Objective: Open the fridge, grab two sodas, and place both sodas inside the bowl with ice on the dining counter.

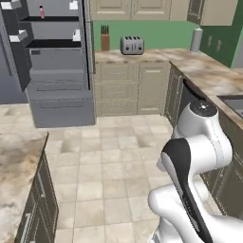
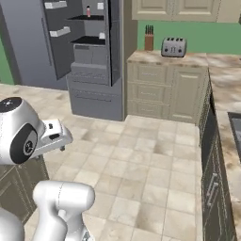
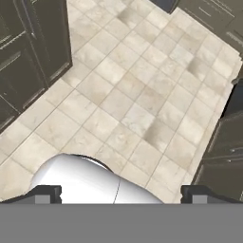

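The tall grey French-door fridge (image 1: 52, 61) stands open across the pale tiled floor (image 1: 109, 161), a slim pink bottle with a black cap (image 1: 42, 12) on its black top shelf near the left edge. My end effector (image 3: 121, 194) is released, jaws spread wide and empty, aimed at the floor well apart from the fridge. Door done, I judge; both sodas remain. Beige-brown marbled surface (image 1: 209, 71) lines the green-walled kitchen, silver toaster (image 1: 132, 45) at the back.
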Tool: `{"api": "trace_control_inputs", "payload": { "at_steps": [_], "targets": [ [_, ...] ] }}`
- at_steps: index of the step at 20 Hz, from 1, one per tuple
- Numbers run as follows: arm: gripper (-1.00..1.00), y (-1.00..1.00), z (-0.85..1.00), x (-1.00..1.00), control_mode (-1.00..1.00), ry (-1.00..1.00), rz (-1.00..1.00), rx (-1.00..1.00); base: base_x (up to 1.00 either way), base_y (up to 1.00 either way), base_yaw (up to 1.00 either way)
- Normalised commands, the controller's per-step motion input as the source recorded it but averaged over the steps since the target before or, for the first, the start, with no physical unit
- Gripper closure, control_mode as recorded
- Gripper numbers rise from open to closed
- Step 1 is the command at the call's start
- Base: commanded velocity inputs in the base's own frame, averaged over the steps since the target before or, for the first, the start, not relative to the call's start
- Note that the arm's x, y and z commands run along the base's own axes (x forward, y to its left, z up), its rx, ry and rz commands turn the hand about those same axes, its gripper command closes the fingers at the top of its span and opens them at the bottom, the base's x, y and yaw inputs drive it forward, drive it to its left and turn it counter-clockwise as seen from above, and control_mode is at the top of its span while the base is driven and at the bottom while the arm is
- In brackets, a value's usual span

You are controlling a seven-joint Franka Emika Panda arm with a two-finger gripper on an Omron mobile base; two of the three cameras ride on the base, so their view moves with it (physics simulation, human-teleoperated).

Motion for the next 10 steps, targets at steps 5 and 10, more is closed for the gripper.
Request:
{"api": "trace_control_inputs", "payload": {
  "at_steps": [5, 10],
  "targets": [
    [-1.00, 0.00, 0.00, 0.00, 1.00, 0.00, 0.00, 0.00, 1.00, 0.08, -0.01],
    [-1.00, 0.00, 0.00, 0.00, 1.00, 0.00, 0.00, 0.00, 1.00, 0.20, 0.00]
  ]
}}
